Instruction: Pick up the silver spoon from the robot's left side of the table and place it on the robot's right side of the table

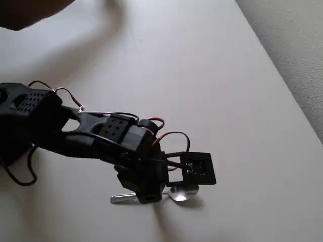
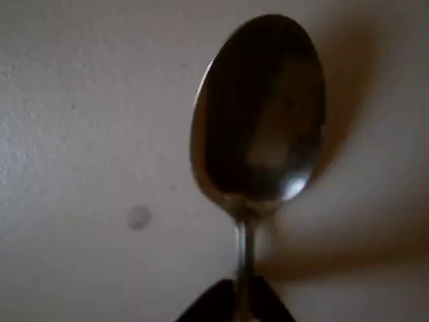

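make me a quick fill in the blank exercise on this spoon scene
1. The end effector sits over the silver spoon's ____.
2. In the wrist view the spoon's ____ points to the top of the picture.
3. The spoon lies on the off-white ____.
4. Beyond the table edge, in the overhead view, lies grey ____.

Missing words: handle; bowl; table; carpet
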Controlling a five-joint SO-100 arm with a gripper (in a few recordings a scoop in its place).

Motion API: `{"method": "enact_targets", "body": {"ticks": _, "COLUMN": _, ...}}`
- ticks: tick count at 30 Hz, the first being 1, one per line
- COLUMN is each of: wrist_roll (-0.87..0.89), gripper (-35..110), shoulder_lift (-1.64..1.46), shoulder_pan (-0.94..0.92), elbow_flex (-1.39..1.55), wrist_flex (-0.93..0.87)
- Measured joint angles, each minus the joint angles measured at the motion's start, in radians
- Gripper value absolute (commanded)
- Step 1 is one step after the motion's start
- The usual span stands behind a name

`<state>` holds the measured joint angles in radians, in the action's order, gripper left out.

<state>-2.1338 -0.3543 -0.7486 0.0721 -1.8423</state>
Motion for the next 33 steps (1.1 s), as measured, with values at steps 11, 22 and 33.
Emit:
{"method": "enact_targets", "body": {"ticks": 11, "wrist_roll": -0.044, "gripper": -2, "shoulder_lift": 0.023, "shoulder_pan": 0.017, "elbow_flex": -0.012, "wrist_flex": 0.0}}
{"method": "enact_targets", "body": {"ticks": 22, "wrist_roll": 0.055, "gripper": -1, "shoulder_lift": 0.018, "shoulder_pan": 0.081, "elbow_flex": -0.012, "wrist_flex": 0.0}}
{"method": "enact_targets", "body": {"ticks": 33, "wrist_roll": 0.146, "gripper": -1, "shoulder_lift": -0.075, "shoulder_pan": 0.138, "elbow_flex": 0.104, "wrist_flex": -0.006}}
